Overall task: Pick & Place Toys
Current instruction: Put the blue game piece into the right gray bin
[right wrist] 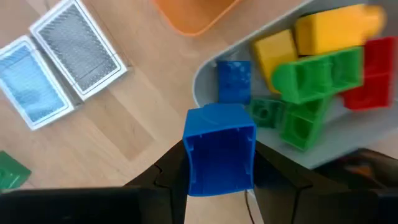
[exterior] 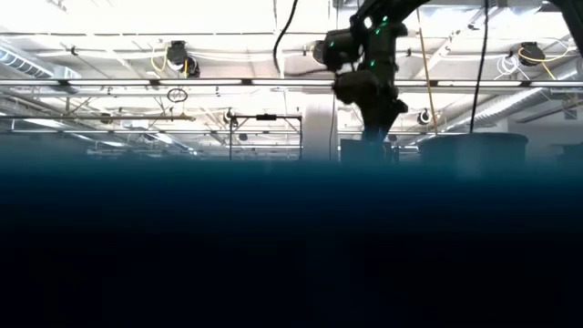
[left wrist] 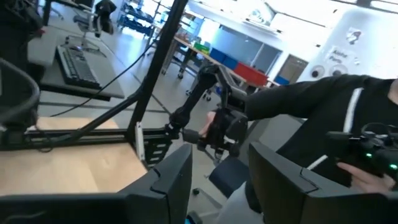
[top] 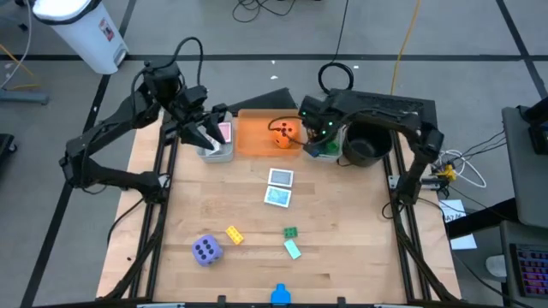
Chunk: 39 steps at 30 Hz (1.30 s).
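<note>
A shallow orange plastic bin [top: 257,134] is sitting at the far edge of the pale wooden tabletop [top: 342,257], a round black bowl [top: 364,151] lying to its right (a grey bin [right wrist: 348,149] is standing between them).

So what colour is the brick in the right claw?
Blue. The brick sits between the right claw's fingers, clearest in the right wrist view.

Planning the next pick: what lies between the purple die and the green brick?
In the high view, a yellow brick lies between the purple die and the green brick; otherwise bare wood.
</note>
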### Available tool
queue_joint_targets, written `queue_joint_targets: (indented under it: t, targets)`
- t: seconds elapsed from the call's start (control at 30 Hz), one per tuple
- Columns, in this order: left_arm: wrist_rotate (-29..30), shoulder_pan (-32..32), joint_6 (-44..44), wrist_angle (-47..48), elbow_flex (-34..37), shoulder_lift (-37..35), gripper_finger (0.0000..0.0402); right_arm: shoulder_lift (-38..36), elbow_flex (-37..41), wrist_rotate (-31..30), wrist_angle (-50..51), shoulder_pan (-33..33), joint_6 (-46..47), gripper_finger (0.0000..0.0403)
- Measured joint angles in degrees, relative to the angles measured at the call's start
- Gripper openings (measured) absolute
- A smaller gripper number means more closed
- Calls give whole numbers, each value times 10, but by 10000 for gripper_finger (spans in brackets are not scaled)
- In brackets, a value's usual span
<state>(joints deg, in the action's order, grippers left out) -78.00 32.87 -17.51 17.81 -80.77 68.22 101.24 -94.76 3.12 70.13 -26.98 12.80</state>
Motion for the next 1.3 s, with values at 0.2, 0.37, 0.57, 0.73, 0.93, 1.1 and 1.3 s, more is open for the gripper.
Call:
queue_joint_targets:
  t: [0.2, 0.37, 0.57, 0.73, 0.93, 1.1, 1.3]
  targets:
    - [1, 27, 83, 104, 0, -1, 153, 40, -1, 0, -1, 4, 17, 128]
    - [1, 41, 126, 153, 0, -2, 165, 53, 1, -36, 0, 1, 68, 128]
    - [11, 42, 148, 169, 0, -1, 178, 50, 0, -43, 3, -8, 93, 128]
    - [15, 42, 148, 168, 0, -1, 181, 49, 4, -41, 1, -8, 90, 128]
    - [23, 41, 148, 168, 0, -1, 168, 49, 36, -43, -11, -9, 90, 133]
    - [74, 27, 148, 172, 0, -1, 153, 50, 63, -36, -31, -11, 88, 150]
    - [126, 15, 148, 172, 0, -1, 143, 50, 66, -30, -41, -16, 66, 155]
